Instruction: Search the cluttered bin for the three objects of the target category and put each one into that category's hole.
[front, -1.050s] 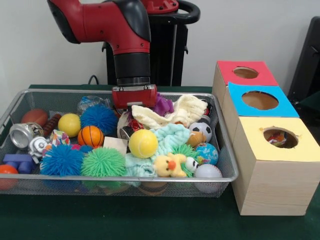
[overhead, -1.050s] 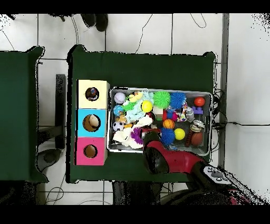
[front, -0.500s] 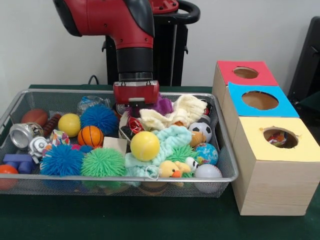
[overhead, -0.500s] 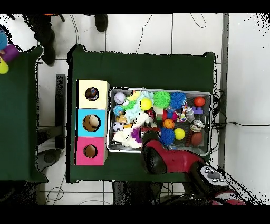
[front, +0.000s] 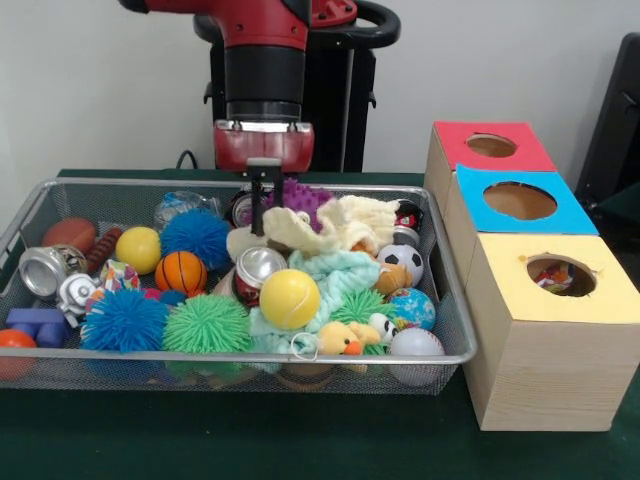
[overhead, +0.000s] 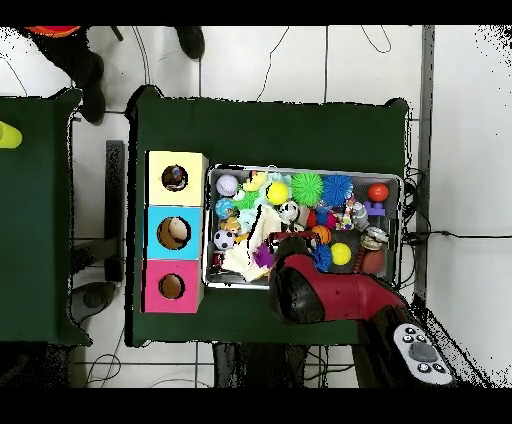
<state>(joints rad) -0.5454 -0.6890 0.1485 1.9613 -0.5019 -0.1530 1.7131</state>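
The gripper (front: 259, 205) hangs over the back middle of the bin (front: 455, 330), and a cream cloth (front: 310, 228) rises to its dark fingers (front: 257, 208); they look pinched on a fold of it, though the contact itself is small and partly masked. Most of the cloth still rests on the pile, draped over a purple thing (front: 298, 196) and a mint cloth (front: 335, 275), so by my reading the lift has only begun. Three boxes stand beside the bin on the tabletop (front: 300, 445): red (front: 490, 147), blue (front: 515, 205) and yellow (front: 550, 300). The yellow box's hole (front: 560, 275) shows a small item inside, and in the overhead view the blue hole (overhead: 174, 232) holds something pale, while the red hole (overhead: 171, 286) looks empty. Which category is the target cannot be told, so the count of finished items is uncertain; if it is cloths and the pale thing is one, at least this cream cloth and the mint one remain. The bin stays crowded with balls, spiky toys, cans (front: 255, 272) and a duck (front: 340, 340), so the search is likely far from over.
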